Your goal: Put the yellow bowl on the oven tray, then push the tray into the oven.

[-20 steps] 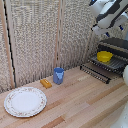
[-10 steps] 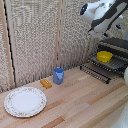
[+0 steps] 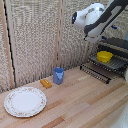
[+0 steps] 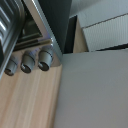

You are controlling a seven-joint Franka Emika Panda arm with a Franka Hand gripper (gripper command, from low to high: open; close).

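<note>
Yellow dish (image 3: pixel 104 56) is seen resting on the baking sheet (image 3: pixel 113 63) at the oven (image 3: pixel 116 46); the grabber is open and empty; no writing is legible

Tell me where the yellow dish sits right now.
In the exterior view the yellow dish sits on the baking sheet at the right side, in front of the oven, below the raised arm and well right of the blue cup.
</note>
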